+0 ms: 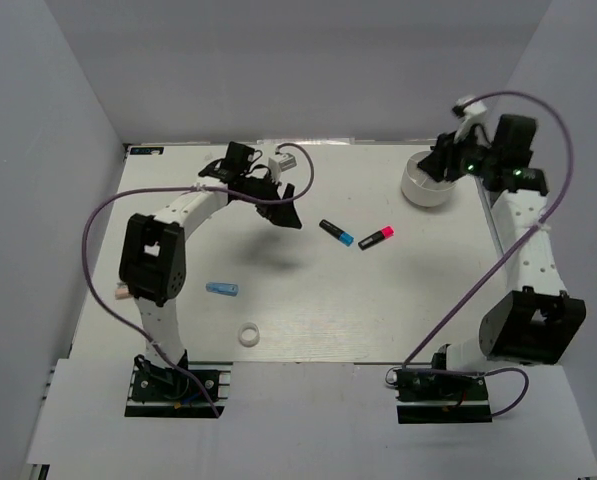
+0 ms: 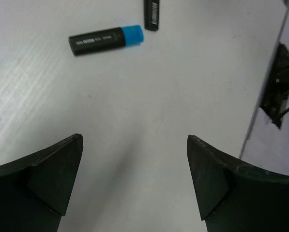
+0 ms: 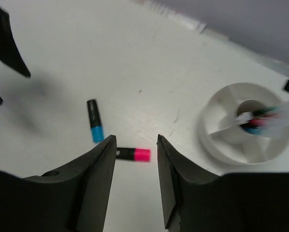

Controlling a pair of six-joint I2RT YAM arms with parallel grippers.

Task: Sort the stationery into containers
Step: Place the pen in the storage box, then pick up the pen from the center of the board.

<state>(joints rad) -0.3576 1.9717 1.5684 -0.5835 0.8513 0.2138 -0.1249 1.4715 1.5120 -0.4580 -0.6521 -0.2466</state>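
The blue-capped black marker (image 1: 336, 232) and the pink-capped black marker (image 1: 376, 237) lie side by side mid-table. The light-blue tube (image 1: 223, 289) and the white tape ring (image 1: 248, 335) lie nearer the front left. The round white divided dish (image 1: 425, 190) stands at the back right, and thin pens (image 3: 259, 118) rest in its middle cup. My left gripper (image 1: 283, 205) hovers open and empty left of the markers; its wrist view shows the blue-capped marker (image 2: 105, 39) ahead. My right gripper (image 1: 441, 162) hovers open and empty by the dish (image 3: 231, 145), with the pink-capped marker (image 3: 134, 154) between its fingertips below.
White walls enclose the table on the left, back and right. A purple cable loops from each arm. The table's right edge and a dark bracket (image 2: 280, 92) show in the left wrist view.
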